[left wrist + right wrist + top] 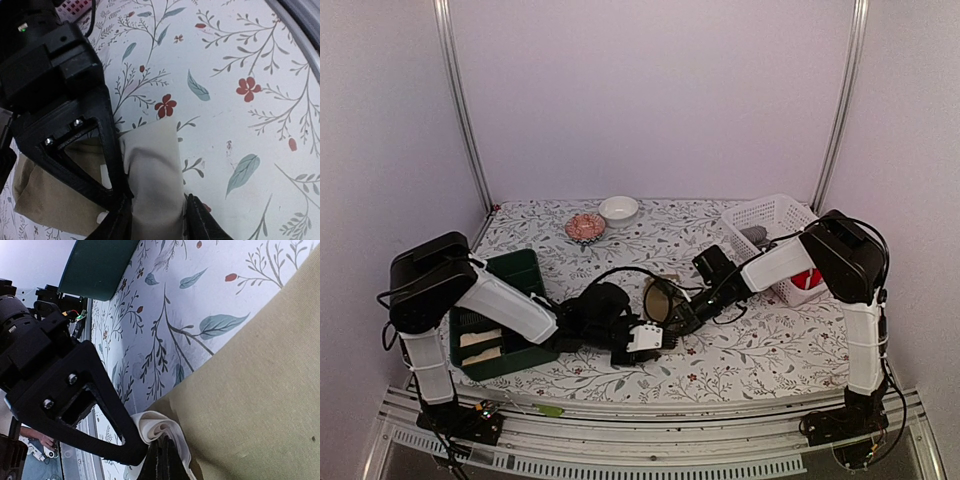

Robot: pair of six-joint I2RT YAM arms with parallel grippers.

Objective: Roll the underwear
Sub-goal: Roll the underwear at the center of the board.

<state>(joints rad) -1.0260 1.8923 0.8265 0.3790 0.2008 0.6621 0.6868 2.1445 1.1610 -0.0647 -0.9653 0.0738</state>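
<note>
- Khaki underwear [660, 297] lies in the middle of the flowered table [760, 340], between the two arms and right where both grippers meet.
- One edge of it is turned up into a pale roll [152, 175], cream on its showing face, lying against the flat khaki cloth.
- Left gripper [650, 338] reaches in from the left. Its fingers [200, 222] stand partly closed, one on each side of the pale roll and opening around it, so it has no hold of the roll.
- Right gripper [682, 322] comes in from the right with its jaws fully closed. They sit at the rolled edge, just beside the left gripper's finger. I cannot tell whether any cloth is nipped between them.
- Green bin [525, 268] stands at the left under the left arm, with cream pieces [480, 345] lying inside it.
- White basket [775, 210] stands at the far right. A grey piece [755, 236] lies in it, and a red piece [807, 279] shows partly from behind the right arm.
- White bowl [618, 208] and a pinkish dish [585, 227] sit near each other at the back of the table, well apart from the work.
</note>
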